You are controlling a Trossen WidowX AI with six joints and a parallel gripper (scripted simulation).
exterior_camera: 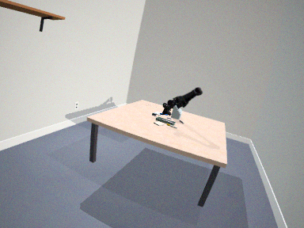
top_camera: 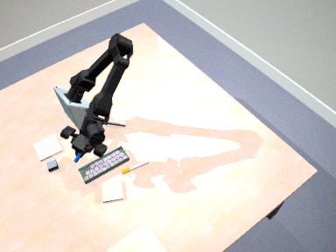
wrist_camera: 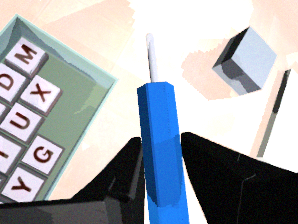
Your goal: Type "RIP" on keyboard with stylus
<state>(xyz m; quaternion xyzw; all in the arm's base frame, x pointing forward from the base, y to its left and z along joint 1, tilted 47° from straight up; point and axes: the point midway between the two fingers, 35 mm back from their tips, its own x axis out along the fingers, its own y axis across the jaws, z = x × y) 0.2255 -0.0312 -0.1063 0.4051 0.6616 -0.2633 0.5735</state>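
The blue stylus (top_camera: 78, 157) (wrist_camera: 161, 115) has a thin pale tip. My gripper (top_camera: 81, 150) (wrist_camera: 161, 141) is shut on the stylus, one black finger on each side of its blue body. In the wrist view the tip points up the picture, to the right of the keyboard. The green keyboard (top_camera: 105, 164) (exterior_camera: 165, 120) (wrist_camera: 75, 95) has pale keys; M, X, U, G and Y read clearly in the wrist view, other keys are cut off. In the top view the stylus is beside the keyboard's left end. The R and P keys cannot be made out.
A grey cube (top_camera: 52, 165) (wrist_camera: 250, 57) lies left of the keyboard. White pads (top_camera: 48, 147) (top_camera: 113, 192) lie behind the cube and in front of the keyboard. A yellow-and-white pen (top_camera: 137, 165) lies to its right. A grey pen (top_camera: 117, 124) and pale angled stand (top_camera: 72, 109) are behind.
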